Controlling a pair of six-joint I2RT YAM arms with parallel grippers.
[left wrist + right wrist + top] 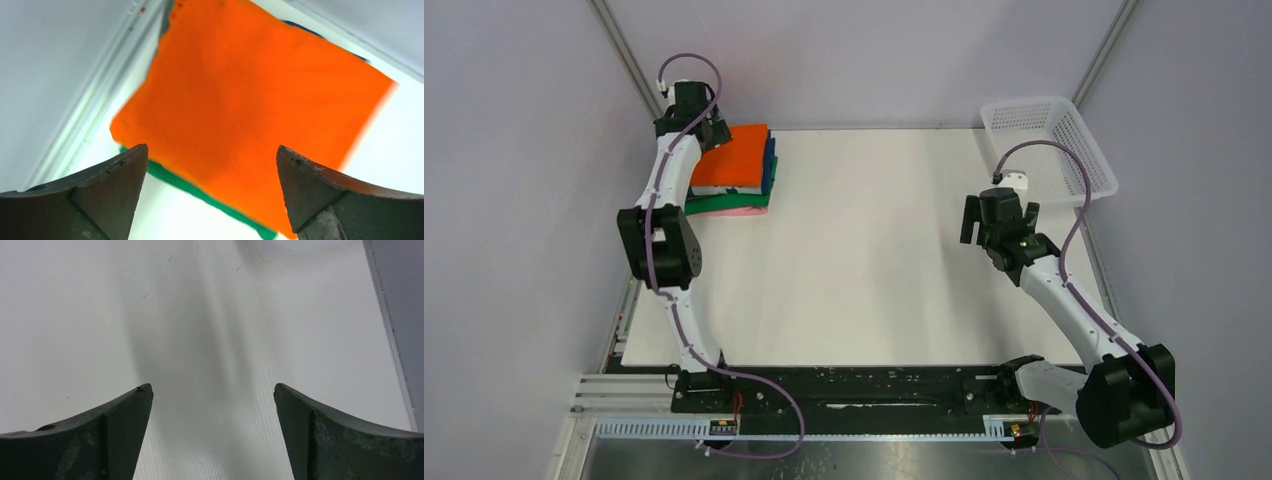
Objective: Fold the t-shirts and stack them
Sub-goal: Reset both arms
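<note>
Both pairs of jaws stand wide, holding nothing: the left jaws over the orange t-shirt (240, 100), the right jaws over bare desk (200, 315) towards the right. That shirt lies folded at the desk's far left corner, on top of the navy t-shirt (771, 160), the green t-shirt (724, 203) and, lowest, what seems a pink t-shirt (736, 212).

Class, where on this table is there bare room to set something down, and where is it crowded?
Bare: the middle of the table, between the shirt stack and the basket. Crowded: the far-left corner, left gripper over the stack.
</note>
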